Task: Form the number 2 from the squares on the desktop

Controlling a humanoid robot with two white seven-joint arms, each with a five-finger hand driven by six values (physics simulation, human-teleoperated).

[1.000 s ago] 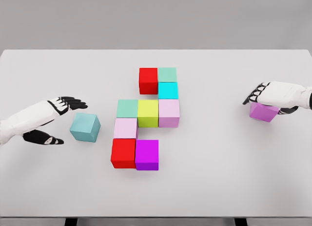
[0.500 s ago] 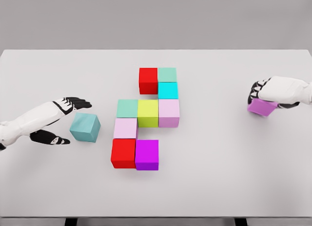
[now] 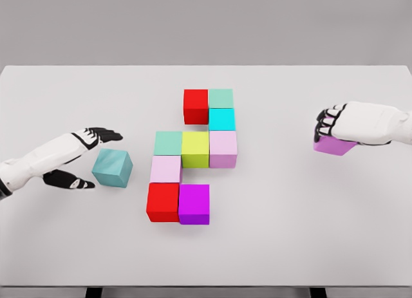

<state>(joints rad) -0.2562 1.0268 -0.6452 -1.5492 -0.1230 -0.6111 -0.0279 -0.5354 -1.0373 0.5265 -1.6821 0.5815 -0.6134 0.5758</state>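
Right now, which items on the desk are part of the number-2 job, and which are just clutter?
Job items:
- nine-cube cluster mid-table, partial 2
- teal cube, loose, between the left hand fingers, not gripped
- purple cube, gripped by the right hand

Lying about:
- nothing; only the white table itself

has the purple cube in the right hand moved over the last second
Yes. The purple cube, grasped by the right hand, has shifted left toward the block figure, closing the gap to the pink block.
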